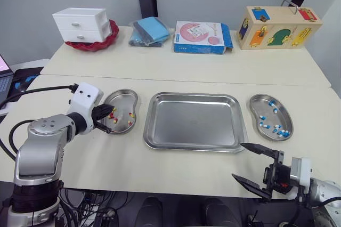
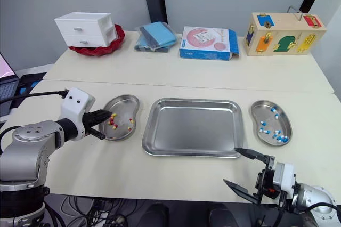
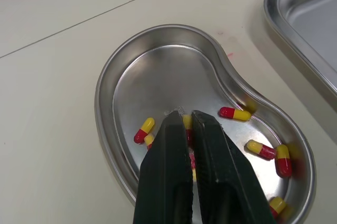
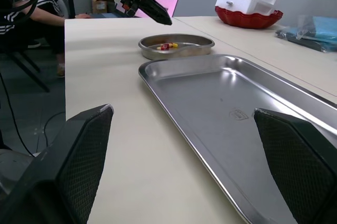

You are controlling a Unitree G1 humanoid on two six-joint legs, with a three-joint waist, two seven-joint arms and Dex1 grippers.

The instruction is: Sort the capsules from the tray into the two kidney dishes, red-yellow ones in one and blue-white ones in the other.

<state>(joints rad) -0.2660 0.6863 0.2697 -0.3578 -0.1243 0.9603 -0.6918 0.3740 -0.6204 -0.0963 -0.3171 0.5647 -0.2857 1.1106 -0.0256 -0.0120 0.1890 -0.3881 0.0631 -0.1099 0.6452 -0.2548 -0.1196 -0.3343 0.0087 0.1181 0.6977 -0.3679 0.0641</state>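
1. Counter (image 1: 176, 67): one, with a smooth, matte, cream surface.

2. Tray (image 1: 194, 123): one, of polished metal, rectangular with rounded corners and a raised rim. It sits at the centre of the counter between the two dishes.

3. Kidney dishes: two, of polished metal, bean-shaped with low walls.
   - The left kidney dish (image 1: 123, 99) lies just beside the tray's left rim. It holds the red-yellow capsules (image 3: 234, 113). At least six are visible, and more are partly hidden behind the fingers.
   - The right kidney dish (image 1: 258, 108) lies just beside the tray's right rim. It holds the blue-white capsules (image 1: 262, 126). At least six are visible, some clustered toward the near end.

4. All visible capsules are glossy two-tone cylinders with rounded ends, and all lie in the dishes.

5. Left tool (image 3: 184, 116): the black fingers are pressed together with only a slit between them. The tips hover over the left kidney dish, above its capsules.

6. Right tool (image 1: 238, 160): the fingers are spread wide apart. It sits near the counter's front edge, off the tray's near right corner.

7. Back of the counter, one of each: a white two-drawer unit (image 1: 81, 24) in a red bowl (image 1: 109, 38), and a wooden box (image 1: 278, 27).
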